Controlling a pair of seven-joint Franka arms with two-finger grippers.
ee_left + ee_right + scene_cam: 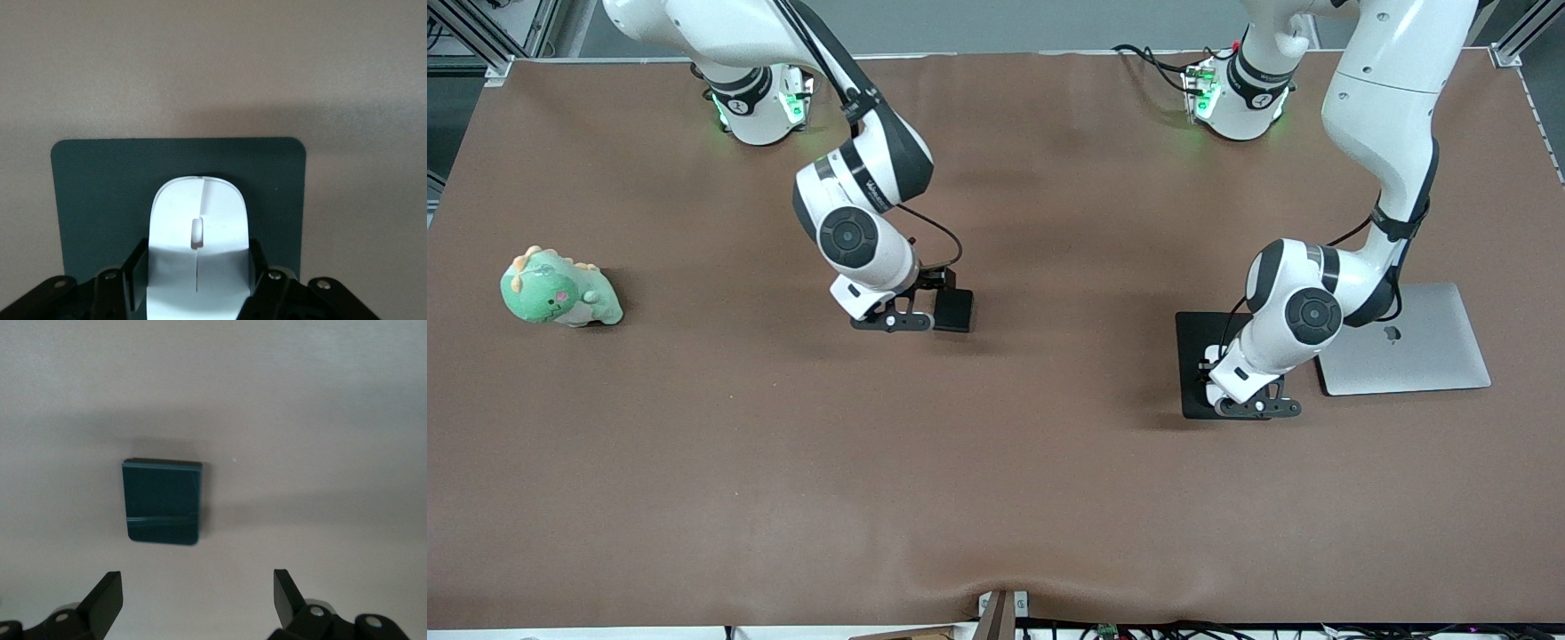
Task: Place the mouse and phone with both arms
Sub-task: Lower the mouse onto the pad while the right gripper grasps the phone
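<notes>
Left wrist view shows the left pincer (197,283) pinching the mouse (199,243) by its sides, low over the dark pad (87,193). From the front the left pincer (1249,404) sits at the pad's (1193,333) edge nearest the camera, with the laptop (1432,347) just beside the pad toward the left arm's end. I cannot tell whether the mouse rests on the pad or hangs just above it. If it hangs, letting go could make it drop and skid; if the fingers part unevenly, one could drag the glossy shell askew.

The right pincer (198,603) is spread wide, with nothing between its fingers. The phone (163,501) lies flat on the tabletop (320,420), and from the front the phone (952,310) is just beside the right pincer (907,318). A sideways pull-away could clip the phone and shove it. The toy (559,291) sits well apart, at no risk.
</notes>
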